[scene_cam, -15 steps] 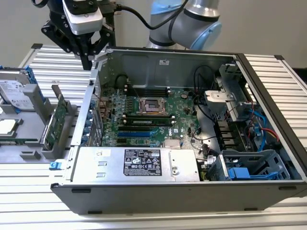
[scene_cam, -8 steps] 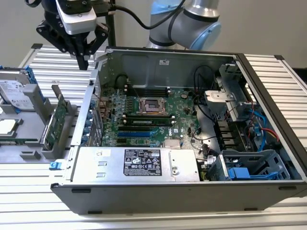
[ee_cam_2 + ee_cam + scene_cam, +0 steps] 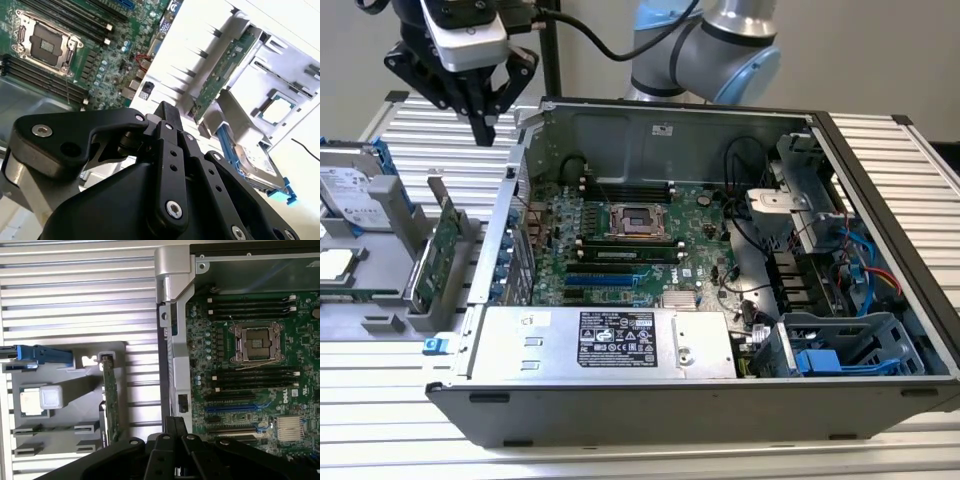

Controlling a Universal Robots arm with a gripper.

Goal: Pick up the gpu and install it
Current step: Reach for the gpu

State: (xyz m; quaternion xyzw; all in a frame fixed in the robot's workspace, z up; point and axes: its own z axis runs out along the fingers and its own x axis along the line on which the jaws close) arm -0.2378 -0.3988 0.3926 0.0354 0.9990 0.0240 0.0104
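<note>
gripper clenched on nothing above ribbed metal table, gpu upright in grey holder, open computer case beside it

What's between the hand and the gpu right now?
Nothing. In the exterior view the hand hangs above the gpu, which stands on edge in its gray holder; only ribbed table shows behind the gap.

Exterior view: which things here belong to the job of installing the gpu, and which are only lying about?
For the job: gpu, upright in the grey holder; motherboard in the open case; the jaws, shut and empty.
Lying about: hard drive; processor chip; power supply.
</note>
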